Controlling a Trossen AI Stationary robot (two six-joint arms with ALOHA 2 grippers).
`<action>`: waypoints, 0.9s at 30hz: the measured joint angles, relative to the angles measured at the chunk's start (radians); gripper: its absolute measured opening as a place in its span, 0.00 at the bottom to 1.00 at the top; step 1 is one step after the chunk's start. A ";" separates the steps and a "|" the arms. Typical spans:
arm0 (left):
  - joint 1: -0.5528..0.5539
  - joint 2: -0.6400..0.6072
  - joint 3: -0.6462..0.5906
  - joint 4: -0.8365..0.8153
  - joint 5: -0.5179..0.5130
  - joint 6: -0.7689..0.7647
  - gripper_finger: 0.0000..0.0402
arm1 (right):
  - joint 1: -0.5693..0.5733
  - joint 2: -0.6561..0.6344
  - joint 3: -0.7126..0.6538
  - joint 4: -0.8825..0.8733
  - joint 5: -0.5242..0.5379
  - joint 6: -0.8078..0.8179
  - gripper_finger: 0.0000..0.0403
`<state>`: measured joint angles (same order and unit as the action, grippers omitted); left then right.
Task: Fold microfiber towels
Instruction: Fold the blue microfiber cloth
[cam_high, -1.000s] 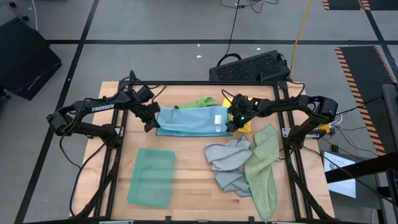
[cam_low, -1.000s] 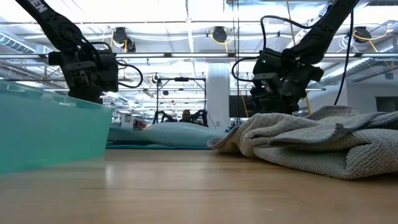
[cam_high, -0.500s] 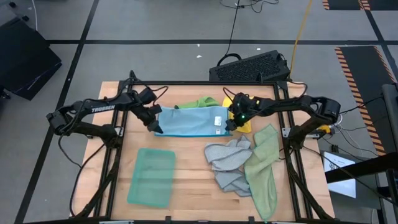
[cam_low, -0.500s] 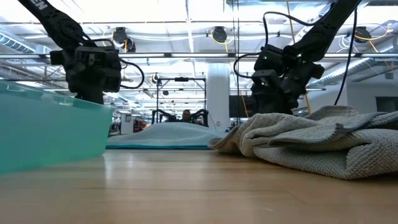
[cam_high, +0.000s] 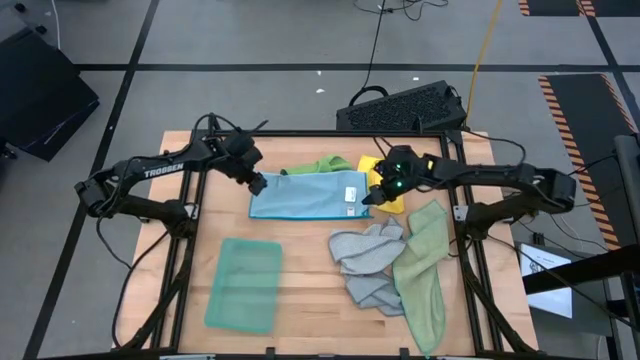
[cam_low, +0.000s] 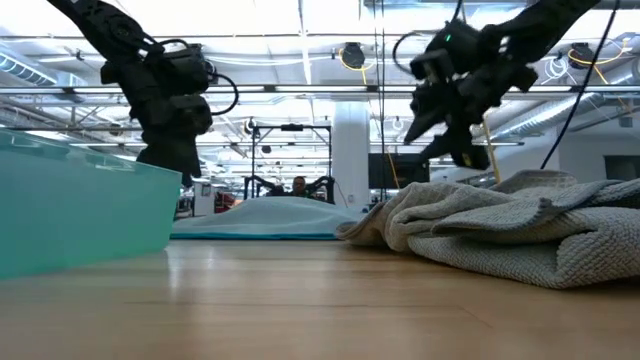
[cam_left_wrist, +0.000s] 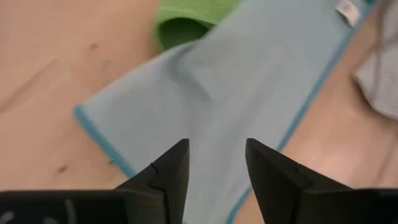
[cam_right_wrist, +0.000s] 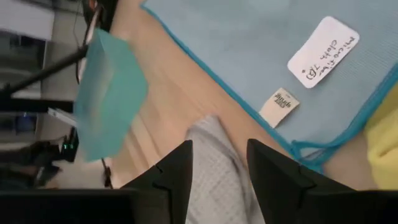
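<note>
Both grippers just let go of the light blue towel (cam_high: 305, 195) and lifted clear: left gripper (cam_high: 258, 183) and right gripper (cam_high: 372, 194) hang empty, jaws apart (first fold looks done).

1. A spread towel (cam_high: 305, 195) lies flat at the middle of the table's (cam_high: 300, 310) far half.
2. The left hand (cam_high: 257, 184) hangs over its left end, the right hand (cam_high: 372, 192) over its right end.
3. A teal plastic bin stands nearer, on the left.
4. A crumpled heap of towels (cam_high: 395, 262) lies nearer, on the right.
5. Two more towels (cam_high: 322, 166) peek out behind the spread one.
</note>
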<state>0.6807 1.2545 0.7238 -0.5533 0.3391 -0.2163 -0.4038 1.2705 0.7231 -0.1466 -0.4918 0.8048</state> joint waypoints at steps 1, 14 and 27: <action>0.000 0.000 0.000 -0.001 -0.008 -0.009 0.42 | 0.013 -0.023 0.000 -0.011 0.021 0.021 0.35; -0.075 0.000 0.000 0.005 0.031 -0.117 0.57 | 0.184 -0.202 0.000 -0.100 0.218 0.168 0.35; -0.349 -0.085 0.000 0.054 -0.058 -0.369 0.57 | 0.208 -0.206 0.000 -0.124 0.228 0.075 0.35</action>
<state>0.3318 1.1694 0.7237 -0.4994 0.2811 -0.5855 -0.1963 1.0641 0.7235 -0.2708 -0.2636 0.8794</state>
